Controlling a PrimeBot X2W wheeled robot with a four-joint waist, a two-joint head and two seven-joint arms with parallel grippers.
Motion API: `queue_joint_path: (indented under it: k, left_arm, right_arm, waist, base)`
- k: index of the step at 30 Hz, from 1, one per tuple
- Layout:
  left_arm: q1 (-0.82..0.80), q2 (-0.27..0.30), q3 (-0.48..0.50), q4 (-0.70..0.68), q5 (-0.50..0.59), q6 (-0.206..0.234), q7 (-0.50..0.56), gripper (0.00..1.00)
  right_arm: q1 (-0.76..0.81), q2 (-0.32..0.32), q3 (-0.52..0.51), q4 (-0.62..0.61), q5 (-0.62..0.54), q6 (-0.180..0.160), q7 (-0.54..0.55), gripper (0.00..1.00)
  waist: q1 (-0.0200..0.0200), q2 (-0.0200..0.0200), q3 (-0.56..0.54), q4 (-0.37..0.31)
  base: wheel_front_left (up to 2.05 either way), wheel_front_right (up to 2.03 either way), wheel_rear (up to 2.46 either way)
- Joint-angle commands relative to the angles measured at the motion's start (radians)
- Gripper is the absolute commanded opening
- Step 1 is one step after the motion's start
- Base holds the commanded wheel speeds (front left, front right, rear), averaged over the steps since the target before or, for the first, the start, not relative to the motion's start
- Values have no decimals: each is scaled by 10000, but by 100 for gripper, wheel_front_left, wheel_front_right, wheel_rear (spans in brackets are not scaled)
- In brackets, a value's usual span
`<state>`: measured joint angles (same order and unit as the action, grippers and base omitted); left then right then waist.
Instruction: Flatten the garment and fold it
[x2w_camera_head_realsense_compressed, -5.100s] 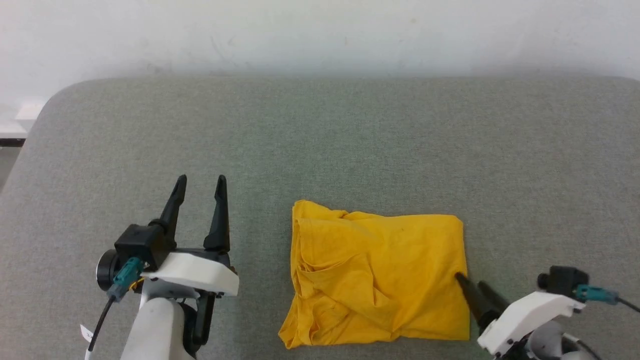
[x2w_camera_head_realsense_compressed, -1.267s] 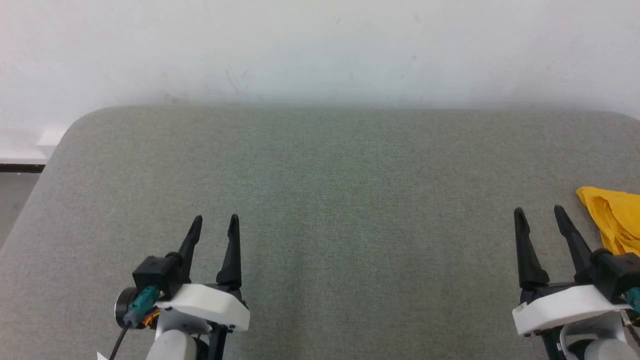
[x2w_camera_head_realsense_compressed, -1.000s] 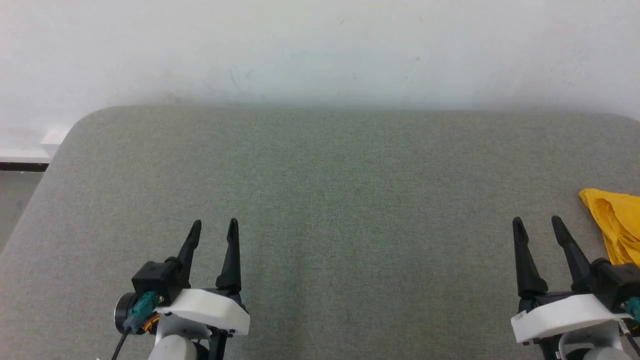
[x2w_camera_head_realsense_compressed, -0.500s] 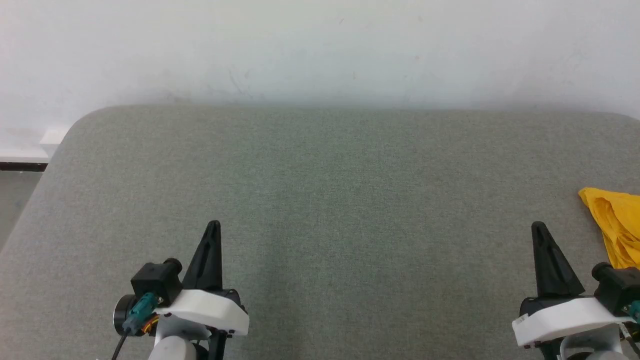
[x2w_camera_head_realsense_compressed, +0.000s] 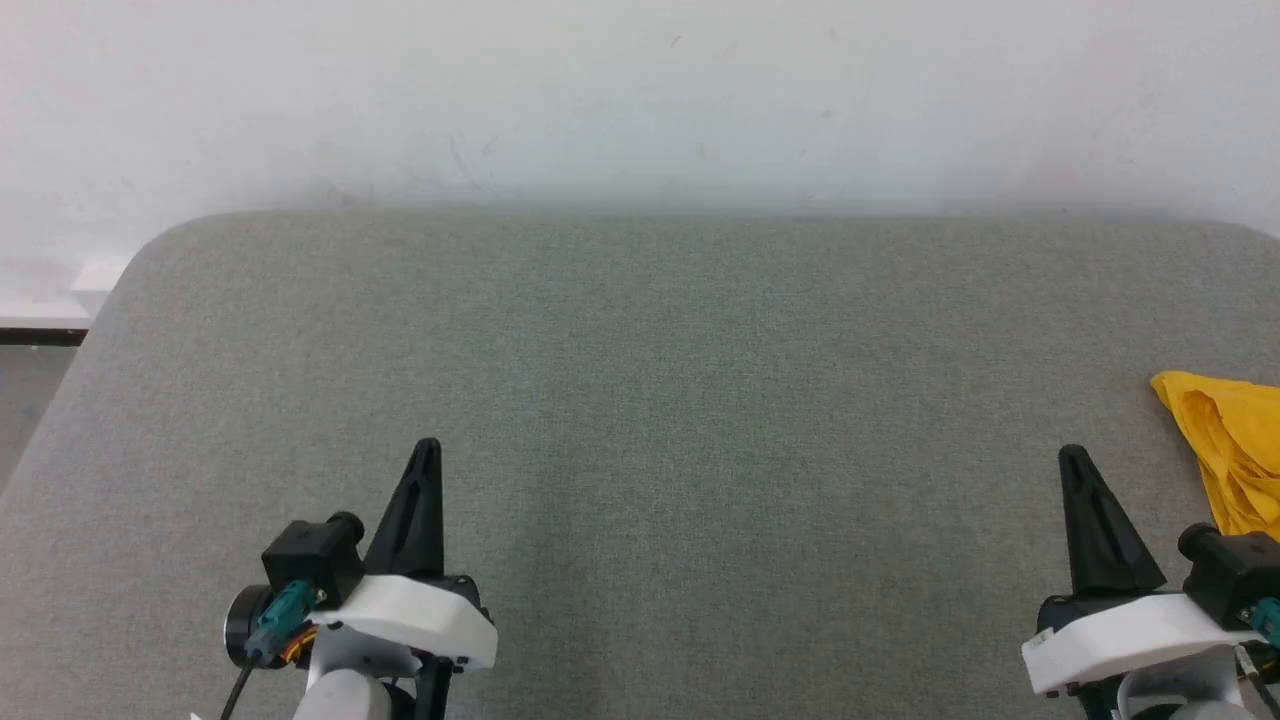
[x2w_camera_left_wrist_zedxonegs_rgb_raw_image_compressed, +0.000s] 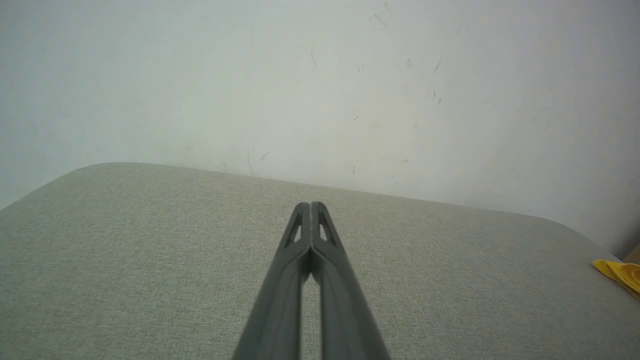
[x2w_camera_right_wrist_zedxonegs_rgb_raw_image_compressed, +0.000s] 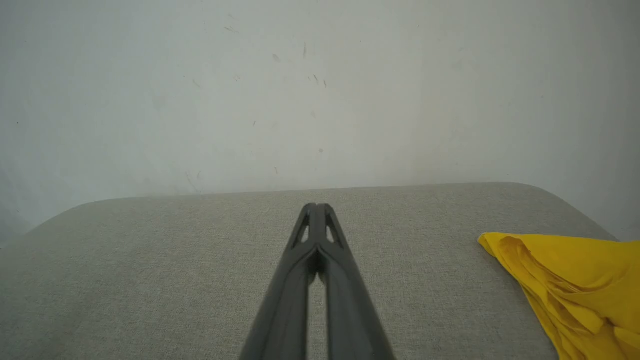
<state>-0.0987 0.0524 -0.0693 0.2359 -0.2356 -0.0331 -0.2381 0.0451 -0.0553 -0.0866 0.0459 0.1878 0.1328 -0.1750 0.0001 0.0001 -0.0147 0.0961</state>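
The garment (x2w_camera_head_realsense_compressed: 1235, 445) is a mustard-yellow folded bundle lying at the far right edge of the grey table (x2w_camera_head_realsense_compressed: 640, 360), partly cut off by the picture's edge. In the right wrist view the garment (x2w_camera_right_wrist_zedxonegs_rgb_raw_image_compressed: 575, 285) lies to the right of my fingers, its layered folded edges showing. A small yellow corner of the garment (x2w_camera_left_wrist_zedxonegs_rgb_raw_image_compressed: 620, 272) shows at the far right of the left wrist view. My left gripper (x2w_camera_head_realsense_compressed: 427, 447) is shut at the lower left, holding nothing. My right gripper (x2w_camera_head_realsense_compressed: 1072, 455) is shut at the lower right, left of the garment and apart from it.
A pale wall (x2w_camera_head_realsense_compressed: 640, 100) rises behind the table's far edge. The table's rounded far-left corner (x2w_camera_head_realsense_compressed: 150, 240) drops off to a floor strip at the left.
Both grippers have shut, each pair of fingers coming together on nothing. The arms have stayed in place, and the garment lies as it did a second ago.
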Motion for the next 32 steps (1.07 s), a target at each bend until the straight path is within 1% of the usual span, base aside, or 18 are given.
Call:
queue_joint_path:
  k: [1, 32]
  left_arm:
    - [91, -2, 38, -117, 131, 31, 62, 0]
    - [328, -7, 211, -709, 718, 110, 674, 0]
  right_arm:
    - [-41, 5, 52, -37, -113, -2, 68, 0]
    - [-149, 17, 267, -149, -579, -7, 512, 0]
  waist:
    - [0, -1, 2, -18]
    - [0, -1, 41, -267]
  base:
    - [0, 0, 0]
    - [0, 0, 0]
